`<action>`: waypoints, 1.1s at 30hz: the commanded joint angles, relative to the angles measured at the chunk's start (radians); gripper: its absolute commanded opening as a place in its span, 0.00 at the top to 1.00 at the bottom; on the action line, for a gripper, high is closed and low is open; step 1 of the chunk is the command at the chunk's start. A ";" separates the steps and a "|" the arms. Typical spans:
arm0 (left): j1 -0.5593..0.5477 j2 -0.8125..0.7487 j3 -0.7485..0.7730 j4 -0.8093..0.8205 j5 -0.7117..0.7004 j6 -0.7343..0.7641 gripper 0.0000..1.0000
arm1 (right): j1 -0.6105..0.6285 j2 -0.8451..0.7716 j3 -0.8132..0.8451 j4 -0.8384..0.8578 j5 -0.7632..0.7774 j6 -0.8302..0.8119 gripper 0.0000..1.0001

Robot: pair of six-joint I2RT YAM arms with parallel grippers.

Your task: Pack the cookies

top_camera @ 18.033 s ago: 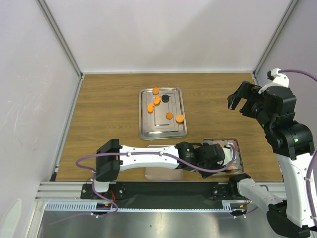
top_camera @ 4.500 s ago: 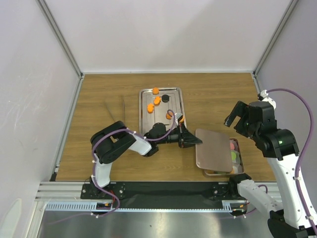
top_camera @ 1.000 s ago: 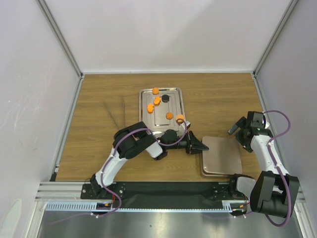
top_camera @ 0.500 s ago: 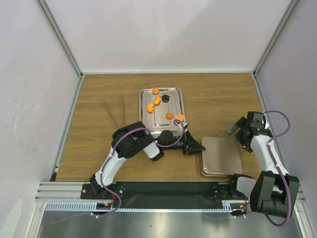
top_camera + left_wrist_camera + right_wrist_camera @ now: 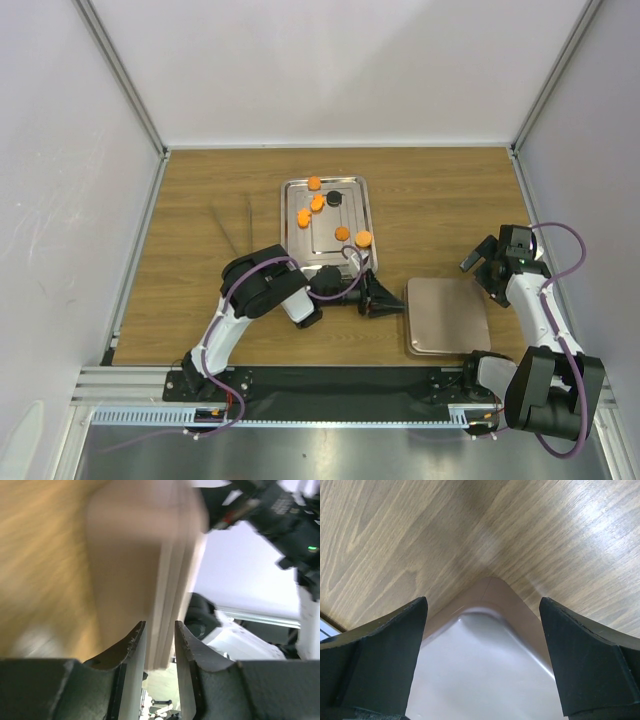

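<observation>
Though the left wrist view is blurred, the left end effector [image 5: 160, 640] shows its dark jaws only a narrow slot apart, with the thin edge of the lid [image 5: 150, 565] in that slot; cannot tell whether the pads press on it. Lid: flat, rounded-square, dull pinkish-brown, smooth, lying on top of the container at the right front. Right end effector [image 5: 482, 605] gapes wide over one rounded lid corner, holding nothing. The cookies [image 5: 342, 233]: small round discs, mostly orange, one black, lying loose in a shiny rectangular metal tray [image 5: 330, 258] with rounded corners, mid-surface, apart from the lid. Surface [image 5: 200, 250]: matt wood-grain top, enclosed by plain white wall panels [image 5: 330, 70].
</observation>
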 commanded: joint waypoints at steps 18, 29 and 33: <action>0.000 -0.109 -0.105 0.224 0.018 0.150 0.39 | 0.035 -0.029 0.002 0.002 0.004 0.006 0.00; -0.044 -0.192 -0.062 -0.020 0.023 0.266 0.28 | 0.072 -0.035 0.011 -0.033 0.041 0.038 0.00; -0.058 -0.241 -0.035 -0.184 0.009 0.341 0.28 | 0.087 -0.037 0.019 -0.047 0.054 0.043 0.01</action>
